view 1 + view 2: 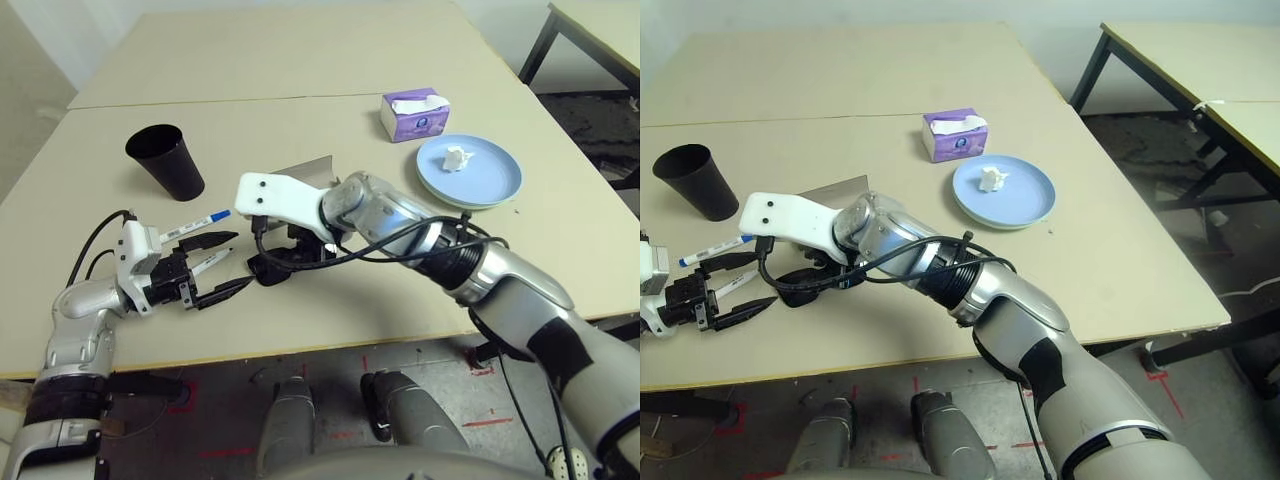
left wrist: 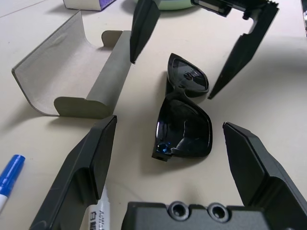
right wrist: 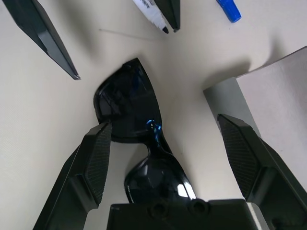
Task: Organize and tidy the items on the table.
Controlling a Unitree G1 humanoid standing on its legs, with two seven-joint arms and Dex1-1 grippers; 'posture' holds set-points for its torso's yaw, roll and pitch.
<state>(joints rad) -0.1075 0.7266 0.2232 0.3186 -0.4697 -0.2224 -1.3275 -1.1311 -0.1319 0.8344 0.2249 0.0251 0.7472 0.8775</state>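
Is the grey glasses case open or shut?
Open. The case lies empty with its flap up, and the sunglasses lie beside it on the table.

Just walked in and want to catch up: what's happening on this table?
The robot is tidying. Its right tool hangs open over the black sunglasses, which lie on the table beside the open grey case, not yet gripped. The left tool sits open by the two pens. A tissue rests on the blue plate; the black cup stands apart.

A purple tissue box (image 1: pixel 413 114) stands upright with a white tissue poking from its top. A smaller dark-legged table (image 1: pixel 1200 70) stands well apart.
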